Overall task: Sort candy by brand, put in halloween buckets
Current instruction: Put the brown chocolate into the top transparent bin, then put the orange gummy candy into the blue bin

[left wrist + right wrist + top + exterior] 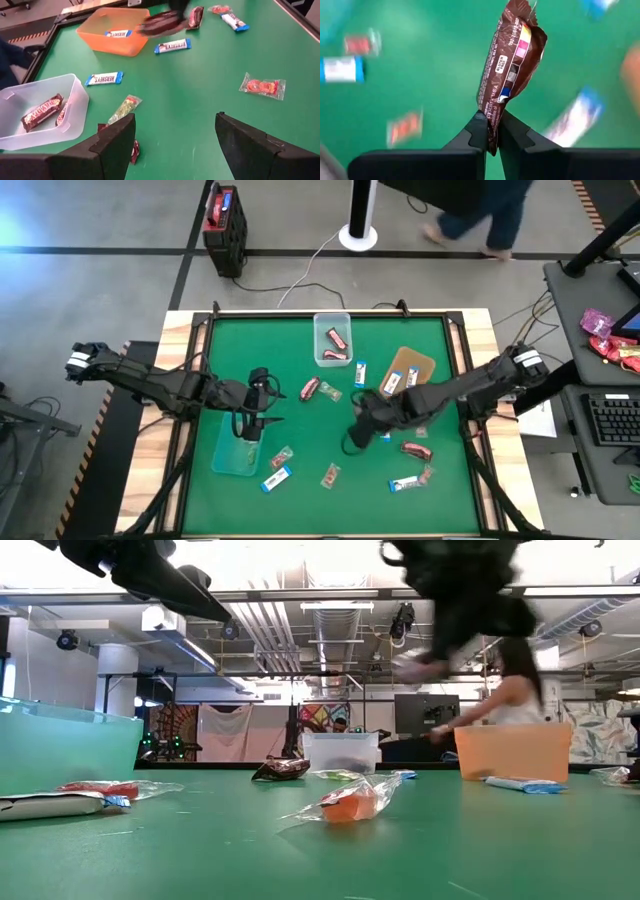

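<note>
Right tool [491,131] closed on the crimped end of a dark brown candy [510,65], lifted above the green table [300,450] near the brown tray [425,363]. Probably light, soft, crinkly wrapper; best pinched at the flat seam. Left tool [175,137] part open, empty, over the teal tub [228,458].

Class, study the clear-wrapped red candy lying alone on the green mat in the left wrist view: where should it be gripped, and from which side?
Grip the clear-wrapped red candy across its short width at the bulging middle, coming straight down: it lies flat, with nothing beside it. The open left tool suits; the right tool is shut on a brown bar.
</note>
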